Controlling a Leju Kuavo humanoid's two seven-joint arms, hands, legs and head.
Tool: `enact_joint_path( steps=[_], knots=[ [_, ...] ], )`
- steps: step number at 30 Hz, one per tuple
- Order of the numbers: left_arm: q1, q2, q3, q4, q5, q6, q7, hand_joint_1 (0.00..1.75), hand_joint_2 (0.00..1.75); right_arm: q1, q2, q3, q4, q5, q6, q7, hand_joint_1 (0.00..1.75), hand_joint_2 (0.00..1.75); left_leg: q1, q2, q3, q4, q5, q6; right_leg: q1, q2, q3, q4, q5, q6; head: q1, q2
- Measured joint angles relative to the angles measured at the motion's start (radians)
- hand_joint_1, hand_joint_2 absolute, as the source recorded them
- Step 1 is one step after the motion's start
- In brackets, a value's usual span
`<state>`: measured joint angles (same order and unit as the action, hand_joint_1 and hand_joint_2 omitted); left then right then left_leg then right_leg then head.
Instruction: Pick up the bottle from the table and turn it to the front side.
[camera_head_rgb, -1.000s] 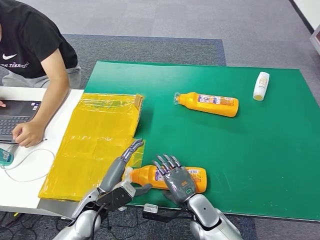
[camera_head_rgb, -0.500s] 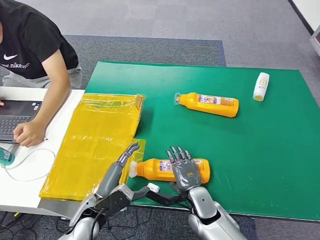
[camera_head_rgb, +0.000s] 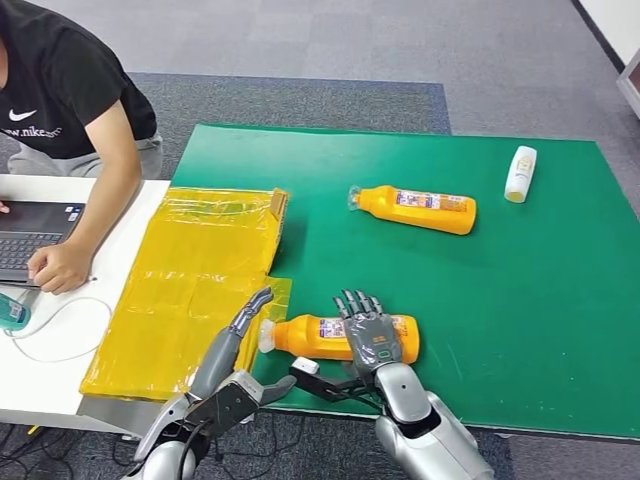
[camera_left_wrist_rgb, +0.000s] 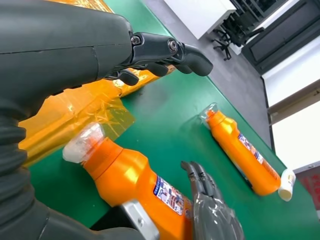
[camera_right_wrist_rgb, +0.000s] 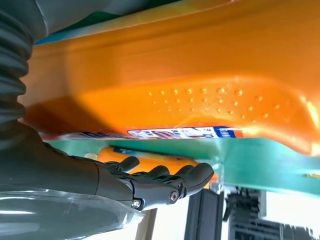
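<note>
While the right hand (camera_head_rgb: 371, 335) lies spread flat over the near orange bottle (camera_head_rgb: 317, 336) at lower centre of the head view, not yet gripping, it probably needs its fingers and thumb curled round the body before lifting and rolling. Left hand (camera_head_rgb: 241, 330) hovers open beside the cap. Bottle's label print is too small to read; the person's (camera_head_rgb: 64, 90) shirt at upper left reads "nike".
</note>
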<state>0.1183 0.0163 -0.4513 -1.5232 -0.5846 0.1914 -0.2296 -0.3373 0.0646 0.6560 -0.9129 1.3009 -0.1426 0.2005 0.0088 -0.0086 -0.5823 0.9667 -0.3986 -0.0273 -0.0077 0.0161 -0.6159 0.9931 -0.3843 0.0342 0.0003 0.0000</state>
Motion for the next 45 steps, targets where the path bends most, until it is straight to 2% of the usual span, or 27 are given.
enact_joint_path(
  steps=[6,13,15,16,19,20,25,32,39,42,45],
  knots=[
    [0.005,0.003,0.001,-0.006,0.000,0.005,0.010,0.00,1.75,-0.035,0.011,-0.003,0.032,-0.030,0.079,0.021,0.00,1.75,0.000,0.000,0.007,-0.001,-0.005,0.001,0.000,0.000,0.003,-0.001,-0.006,-0.002,0.000,0.000],
    [0.012,0.008,0.004,-0.014,0.000,0.010,0.014,0.00,1.75,-0.047,0.024,-0.027,0.062,-0.070,0.099,0.033,0.00,1.75,0.000,-0.001,0.015,-0.001,-0.006,0.002,0.000,0.000,0.009,-0.002,-0.007,-0.002,0.000,0.000],
    [0.013,0.010,0.006,-0.016,-0.001,0.010,0.015,0.00,1.75,-0.050,0.027,-0.033,0.070,-0.075,0.104,0.038,0.08,1.75,0.000,-0.001,0.017,-0.001,-0.006,0.002,0.000,0.000,0.012,-0.003,-0.007,-0.002,0.000,0.000],
    [0.013,0.010,0.006,-0.017,-0.001,0.010,0.015,0.00,1.75,-0.052,0.028,-0.035,0.075,-0.077,0.108,0.040,0.25,1.75,0.000,-0.001,0.018,-0.001,-0.007,0.002,0.000,0.000,0.013,-0.004,-0.007,-0.001,0.000,0.000],
    [0.013,0.013,0.006,-0.018,-0.001,0.010,0.016,0.00,1.75,-0.060,0.033,-0.045,0.093,-0.084,0.117,0.041,1.47,1.75,0.000,-0.001,0.021,-0.001,-0.008,0.003,0.000,0.000,0.017,-0.005,-0.008,-0.001,0.000,0.000],
    [0.013,0.013,0.006,-0.019,-0.001,0.010,0.016,0.00,1.75,-0.062,0.034,-0.047,0.100,-0.086,0.118,0.041,1.74,1.75,0.000,-0.001,0.023,-0.001,-0.009,0.003,0.000,0.000,0.018,-0.005,-0.008,0.000,0.000,0.000],
    [0.013,0.016,0.006,-0.023,-0.001,0.010,0.016,0.00,1.75,-0.076,0.035,-0.061,0.142,-0.082,0.119,0.055,1.75,1.75,0.000,-0.001,0.030,-0.002,-0.011,0.004,0.001,0.000,0.027,-0.007,-0.016,0.001,0.000,0.000],
    [0.011,0.019,0.006,-0.025,0.001,0.010,0.016,0.00,1.75,-0.107,0.035,-0.072,0.186,-0.062,0.119,0.048,1.75,1.75,0.000,-0.001,0.036,-0.001,-0.007,0.006,0.001,0.000,0.033,-0.009,-0.009,0.001,0.000,0.000],
    [0.011,0.019,0.007,-0.026,0.002,0.010,0.016,0.00,1.75,-0.113,0.035,-0.072,0.207,-0.054,0.101,0.033,1.75,1.75,0.000,0.000,0.048,-0.002,-0.022,0.005,0.001,0.000,0.045,-0.010,-0.021,0.003,0.000,0.000],
    [0.011,0.018,0.007,-0.027,0.002,0.010,0.016,0.00,1.75,-0.107,0.035,-0.074,0.212,-0.050,0.063,0.020,1.75,1.75,0.000,0.000,0.050,-0.002,-0.024,0.007,0.001,0.000,0.048,-0.011,-0.022,0.004,0.000,0.000],
    [0.011,0.017,0.007,-0.032,0.003,0.010,0.015,0.00,1.75,-0.083,0.035,-0.088,0.210,-0.064,-0.041,-0.036,1.75,1.75,0.000,0.000,0.048,-0.002,-0.019,0.007,0.001,0.000,0.047,-0.011,-0.020,0.003,0.000,0.000]
  ],
)
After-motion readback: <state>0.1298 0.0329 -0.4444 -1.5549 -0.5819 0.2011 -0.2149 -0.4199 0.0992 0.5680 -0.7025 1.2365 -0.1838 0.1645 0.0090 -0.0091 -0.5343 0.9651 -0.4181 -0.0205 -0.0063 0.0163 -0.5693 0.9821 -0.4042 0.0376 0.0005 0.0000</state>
